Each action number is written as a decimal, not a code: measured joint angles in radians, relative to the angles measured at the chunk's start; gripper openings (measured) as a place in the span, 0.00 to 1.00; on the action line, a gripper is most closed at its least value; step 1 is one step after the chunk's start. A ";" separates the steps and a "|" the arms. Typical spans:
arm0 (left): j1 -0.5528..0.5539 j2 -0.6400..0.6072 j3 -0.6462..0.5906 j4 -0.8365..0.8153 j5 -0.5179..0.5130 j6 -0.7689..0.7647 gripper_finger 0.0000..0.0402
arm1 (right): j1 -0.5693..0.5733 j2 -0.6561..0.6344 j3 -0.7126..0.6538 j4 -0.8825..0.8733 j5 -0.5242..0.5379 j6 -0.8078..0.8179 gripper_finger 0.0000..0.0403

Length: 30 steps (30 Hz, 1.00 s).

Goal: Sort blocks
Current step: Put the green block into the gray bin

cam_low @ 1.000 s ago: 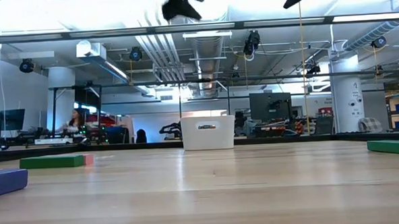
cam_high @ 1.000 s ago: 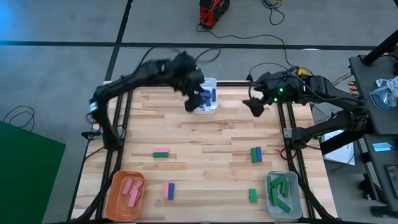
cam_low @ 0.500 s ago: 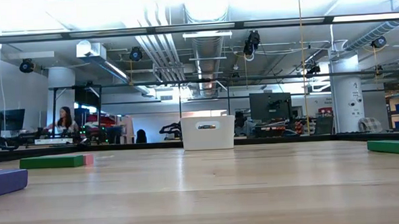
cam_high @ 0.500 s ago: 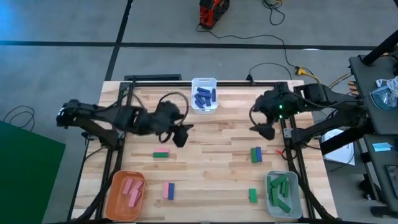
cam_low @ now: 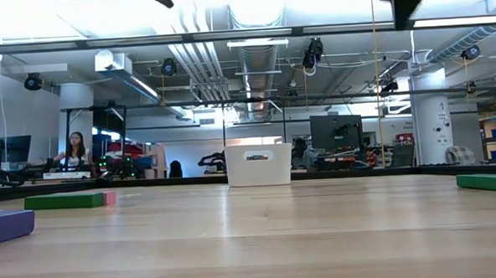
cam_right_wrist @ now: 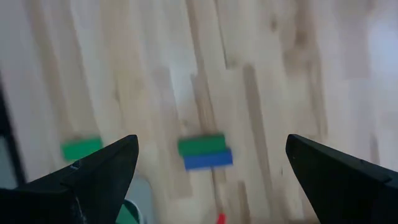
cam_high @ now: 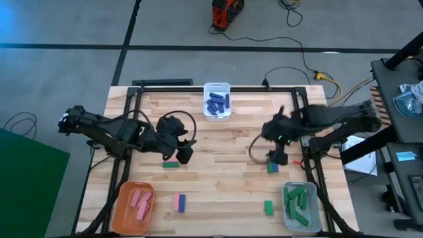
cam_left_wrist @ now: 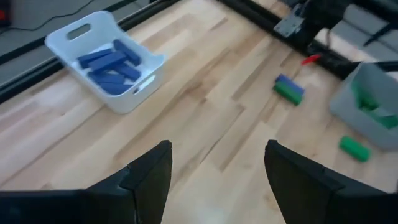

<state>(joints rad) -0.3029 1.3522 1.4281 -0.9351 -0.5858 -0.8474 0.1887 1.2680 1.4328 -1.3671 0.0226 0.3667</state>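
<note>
My left gripper (cam_high: 183, 153) (cam_left_wrist: 217, 177) stands open above the table's middle left, just far-right of a green block lying beside a pink one (cam_high: 171, 164) (cam_low: 66, 200). My right gripper (cam_high: 273, 157) (cam_right_wrist: 211, 171) is open over a green block side by side with a blue one (cam_high: 271, 166) (cam_right_wrist: 204, 152) (cam_left_wrist: 289, 90). Nothing is between either pair of fingers. A pink and a blue block (cam_high: 178, 202) lie together near the front edge, and a single green block (cam_high: 268, 207) (cam_right_wrist: 81, 149) (cam_left_wrist: 354, 148) lies front right.
A white bin (cam_high: 217, 102) (cam_left_wrist: 109, 62) of blue blocks stands at the far edge. An orange bin (cam_high: 134, 201) with pink blocks is front left, a grey bin (cam_high: 301, 205) (cam_left_wrist: 370, 99) with green blocks front right. The pink and blue pair and the single green block lie between them.
My left gripper has swung from above the white bin toward the table's near left, ending beside the green and pink pair. My right gripper has moved from the far right corner toward the near edge, ending over the green and blue pair. No block has moved.
</note>
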 joint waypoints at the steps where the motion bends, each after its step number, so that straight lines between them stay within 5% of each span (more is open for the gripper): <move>1: 0.000 -0.003 0.000 -0.021 0.000 0.000 0.57 | 0.016 0.008 -0.027 0.001 0.000 -0.010 0.99; 13: 0.001 -0.071 -0.039 -0.083 -0.079 0.006 0.57 | 0.170 -0.136 -0.507 0.374 0.002 -0.001 0.99; 25: 0.004 -0.085 -0.077 -0.077 -0.088 -0.026 0.58 | 0.177 -0.101 -0.527 0.415 -0.092 0.371 0.99; 30: 0.004 -0.069 -0.073 -0.075 -0.089 0.005 0.58 | 0.189 -0.101 -0.521 0.412 -0.011 0.152 0.99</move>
<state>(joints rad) -0.2985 1.2829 1.3554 -1.0103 -0.6746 -0.8421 0.3773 1.1674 0.9114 -0.9555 0.0112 0.5184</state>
